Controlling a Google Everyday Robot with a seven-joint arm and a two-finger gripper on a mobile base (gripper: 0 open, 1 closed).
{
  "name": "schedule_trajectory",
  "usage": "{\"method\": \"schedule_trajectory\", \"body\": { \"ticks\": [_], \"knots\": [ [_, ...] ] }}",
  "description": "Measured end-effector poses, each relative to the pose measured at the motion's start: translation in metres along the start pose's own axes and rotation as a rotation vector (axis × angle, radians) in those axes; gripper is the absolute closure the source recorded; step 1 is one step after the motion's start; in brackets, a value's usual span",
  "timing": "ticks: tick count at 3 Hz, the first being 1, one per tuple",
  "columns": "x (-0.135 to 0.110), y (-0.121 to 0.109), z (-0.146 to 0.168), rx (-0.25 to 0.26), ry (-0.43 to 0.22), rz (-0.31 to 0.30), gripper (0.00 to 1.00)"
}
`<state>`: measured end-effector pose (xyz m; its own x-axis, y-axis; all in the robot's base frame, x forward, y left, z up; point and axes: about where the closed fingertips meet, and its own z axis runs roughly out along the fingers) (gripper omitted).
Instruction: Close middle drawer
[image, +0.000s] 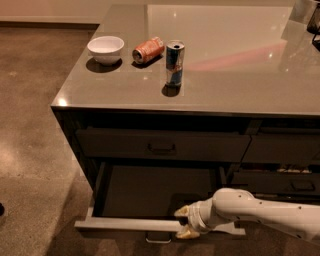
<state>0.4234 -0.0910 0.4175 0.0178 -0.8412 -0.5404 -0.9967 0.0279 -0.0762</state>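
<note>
The middle drawer (125, 223) is pulled far out of the cabinet, low in the camera view. It has a light grey rim, a dark inside and a small metal handle (159, 239) under its front. My gripper (182, 222) is at the drawer's front rim, right of the handle. It is open, with one yellowish fingertip (181, 211) above the rim and the other below it. My white arm reaches in from the lower right.
The shut top drawer (160, 145) sits above the open one. More drawers (285, 150) fill the right column. On the counter (240, 75) stand a white bowl (105, 48), an orange can on its side (148, 50) and an upright blue can (175, 62). Bare floor lies to the left.
</note>
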Motion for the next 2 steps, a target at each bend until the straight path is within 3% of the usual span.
{"method": "schedule_trajectory", "body": {
  "ticks": [1,2],
  "knots": [
    [-0.011,-0.024,0.005,0.040,-0.020,-0.011,0.17],
    [-0.019,-0.050,0.003,0.094,-0.031,-0.012,0.00]
  ]
}}
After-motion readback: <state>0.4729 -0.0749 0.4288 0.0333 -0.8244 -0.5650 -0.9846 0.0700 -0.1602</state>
